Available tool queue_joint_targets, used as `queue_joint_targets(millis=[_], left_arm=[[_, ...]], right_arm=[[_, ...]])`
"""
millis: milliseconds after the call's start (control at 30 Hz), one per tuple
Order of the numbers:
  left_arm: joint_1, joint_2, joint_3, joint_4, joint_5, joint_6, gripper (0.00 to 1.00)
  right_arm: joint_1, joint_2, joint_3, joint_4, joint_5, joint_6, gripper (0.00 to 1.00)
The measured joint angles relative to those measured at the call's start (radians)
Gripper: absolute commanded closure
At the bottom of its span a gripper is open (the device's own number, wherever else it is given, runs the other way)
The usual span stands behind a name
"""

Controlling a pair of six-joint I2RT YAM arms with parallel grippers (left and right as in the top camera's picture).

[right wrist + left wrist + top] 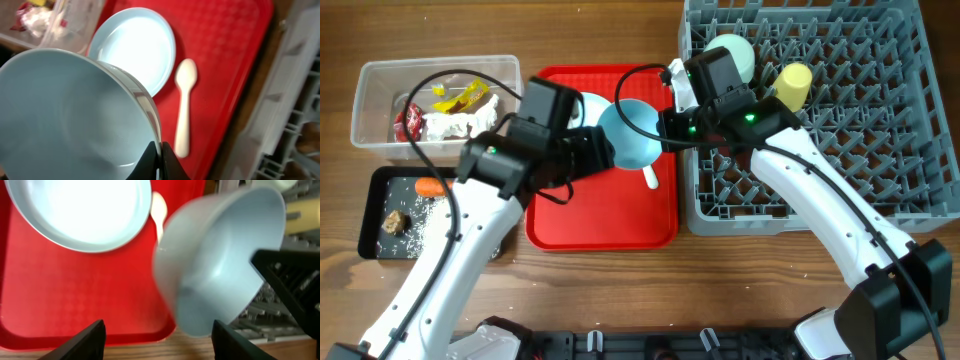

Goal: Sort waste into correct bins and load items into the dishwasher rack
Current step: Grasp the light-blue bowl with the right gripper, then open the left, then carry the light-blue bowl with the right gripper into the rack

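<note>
Light blue bowl (632, 133) hung tilted over red tray (600, 215), beside dishwasher rack (840, 110); right gripper (159, 154) clamped its rim, left gripper (157, 330) spread wide, empty. Prob rigid, light, slick, so rim hold suited

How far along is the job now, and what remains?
Done: wrappers and tissue lie in the clear tub; carrot, lump and rice in the black tray; pale green bowl and yellow cup in the rack. In hand: the right jaws pinch the rim of the light blue bowl over the red tray; the left jaws stand open. Left: this bowl, the plate, the spoon.
</note>
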Motion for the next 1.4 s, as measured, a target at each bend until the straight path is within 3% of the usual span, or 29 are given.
queue_joint_targets(millis=[33, 67, 367, 567, 767, 933, 1100, 1400], left_arm=[[0.018, -0.001, 0.0, 0.012, 0.001, 0.003, 0.02], [0.04, -0.002, 0.0, 0.027, 0.003, 0.002, 0.0], [0.127, -0.003, 0.0, 0.074, 0.004, 0.0, 0.0], [0.127, -0.003, 0.0, 0.073, 0.004, 0.0, 0.0], [0.127, -0.003, 0.0, 0.073, 0.004, 0.0, 0.0], [0.127, -0.003, 0.0, 0.074, 0.004, 0.0, 0.0], [0.127, -0.003, 0.0, 0.074, 0.004, 0.0, 0.0], [0.127, -0.003, 0.0, 0.074, 0.004, 0.0, 0.0]], right_arm=[[0.0, 0.0, -0.001, 0.014, 0.032, 0.0, 0.96], [-0.004, 0.0, -0.001, 0.035, 0.077, -0.005, 0.96], [-0.27, 0.0, 0.014, 0.285, 0.413, -0.206, 0.96], [-0.507, 0.0, 0.026, 0.558, 0.549, -0.433, 0.96], [-0.669, 0.023, 0.032, 0.702, 0.583, -0.795, 0.96], [-0.683, 0.188, 0.035, 0.864, 0.658, -1.096, 0.96], [-0.679, 0.311, 0.034, 0.967, 0.775, -1.3, 0.96], [-0.64, 0.328, 0.027, 0.903, 0.82, -1.324, 0.96]])
